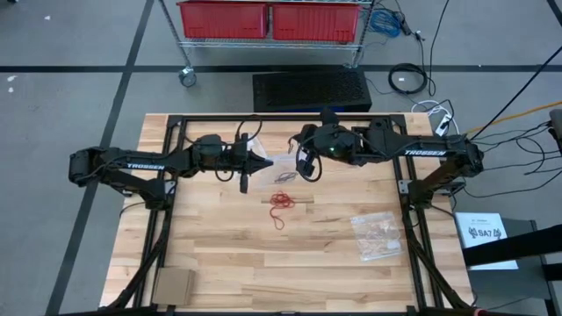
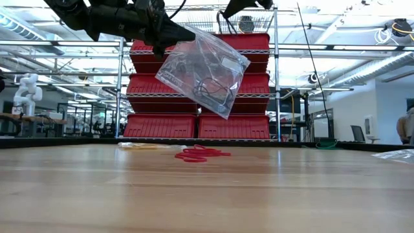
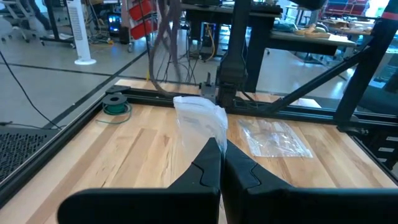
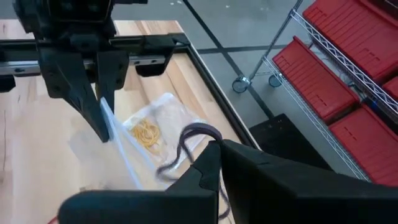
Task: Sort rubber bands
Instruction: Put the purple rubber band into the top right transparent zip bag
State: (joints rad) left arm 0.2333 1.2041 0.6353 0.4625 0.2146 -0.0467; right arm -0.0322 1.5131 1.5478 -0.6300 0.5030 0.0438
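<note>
Both grippers meet over the far middle of the table (image 1: 219, 254), the left one holding one clear plastic bag (image 2: 204, 65) up in the air. Left gripper (image 1: 260, 159) has its fingers pressed together on the bag's edge (the left wrist view shows the two tips closed with the plastic rising from between them). Right gripper (image 1: 299, 161) pinches a dark rubber band, fingers likewise closed. Dark rubber bands (image 2: 213, 87) sit inside the hanging bag. On the wood below and slightly nearer lies a loose heap of red rubber bands (image 1: 281, 200). Yellowish bands (image 4: 146, 132) rest in a second bag (image 4: 168, 118) flat on the table. Another bag (image 1: 378, 235) lies well to the right.
</note>
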